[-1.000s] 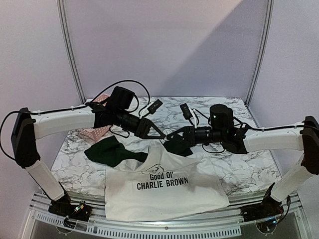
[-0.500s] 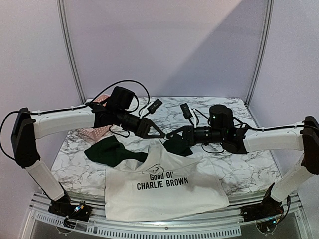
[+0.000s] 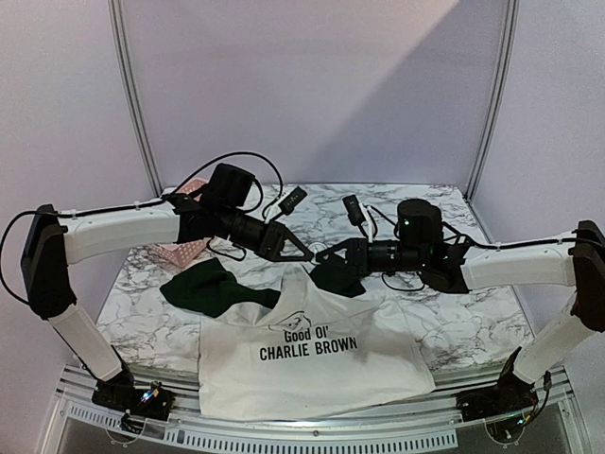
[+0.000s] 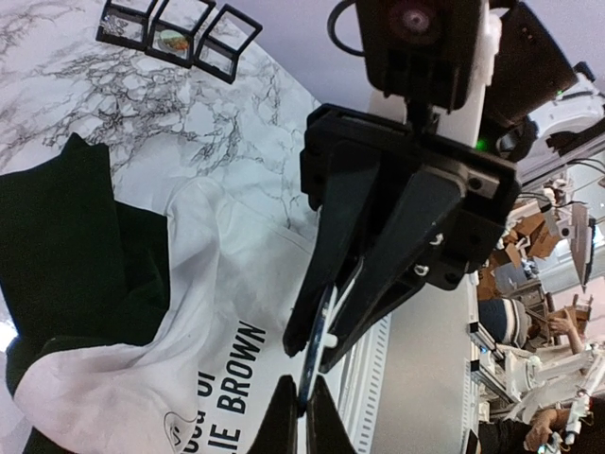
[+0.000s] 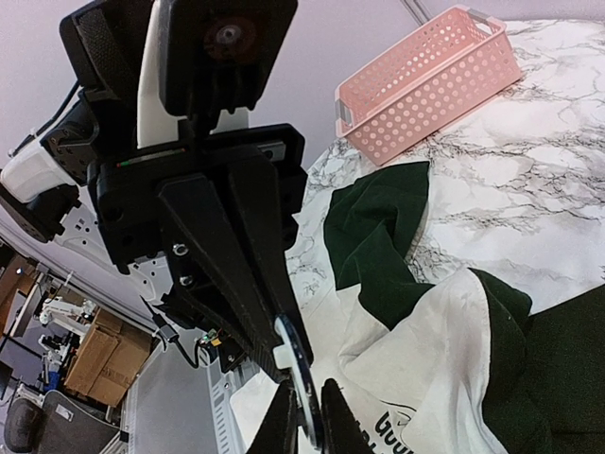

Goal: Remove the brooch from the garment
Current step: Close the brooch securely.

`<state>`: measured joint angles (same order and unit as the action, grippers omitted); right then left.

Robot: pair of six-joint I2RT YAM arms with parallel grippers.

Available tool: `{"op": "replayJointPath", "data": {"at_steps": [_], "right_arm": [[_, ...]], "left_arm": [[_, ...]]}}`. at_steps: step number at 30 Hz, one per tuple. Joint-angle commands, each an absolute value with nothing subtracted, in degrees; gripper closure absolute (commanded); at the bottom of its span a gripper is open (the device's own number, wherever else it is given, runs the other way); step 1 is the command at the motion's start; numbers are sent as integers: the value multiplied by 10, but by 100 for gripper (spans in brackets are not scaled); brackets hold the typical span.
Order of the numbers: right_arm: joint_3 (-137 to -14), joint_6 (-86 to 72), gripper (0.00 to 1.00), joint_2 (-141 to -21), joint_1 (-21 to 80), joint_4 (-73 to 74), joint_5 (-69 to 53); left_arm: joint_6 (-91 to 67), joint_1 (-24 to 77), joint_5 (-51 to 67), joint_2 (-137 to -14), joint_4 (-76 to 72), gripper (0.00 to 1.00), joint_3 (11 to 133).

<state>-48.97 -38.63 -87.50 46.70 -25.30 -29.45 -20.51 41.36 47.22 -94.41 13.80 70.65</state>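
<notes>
Top external: left fingers (image 3: 296, 249) meet right fingers (image 3: 332, 254) midair.

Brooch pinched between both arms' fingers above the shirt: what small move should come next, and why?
Probably open the right fingers and back off slightly. They and the left fingers are both shut on the small round brooch, held above the shirt and seemingly clear of its cloth. The pink basket sits on the left arm's side, so that arm could carry it alone.
</notes>
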Motion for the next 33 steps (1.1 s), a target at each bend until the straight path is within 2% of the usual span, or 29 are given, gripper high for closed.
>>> {"op": "replayJointPath", "data": {"at_steps": [1,12,16,23,27,29,33], "right_arm": [[-475,-384,92,-874,459,-271,-278],[-471,-364,77,-866,460,-305,-352],[-476,-362,71,-851,460,-284,-343],[-458,-363,54,-806,460,-255,-317],[-454,-356,50,-779,459,-232,-316],[-428,-356,49,-758,459,-250,-310],[-378,-362,39,-706,456,-287,-304]], "left_arm": [[-222,403,480,-954,152,100,709],[-232,396,473,-966,156,100,709],[-231,396,473,-955,146,100,705],[-225,396,475,-921,116,100,693],[-223,397,481,-908,101,100,687],[-223,398,480,-908,99,100,685],[-220,399,480,-916,107,100,689]]}}
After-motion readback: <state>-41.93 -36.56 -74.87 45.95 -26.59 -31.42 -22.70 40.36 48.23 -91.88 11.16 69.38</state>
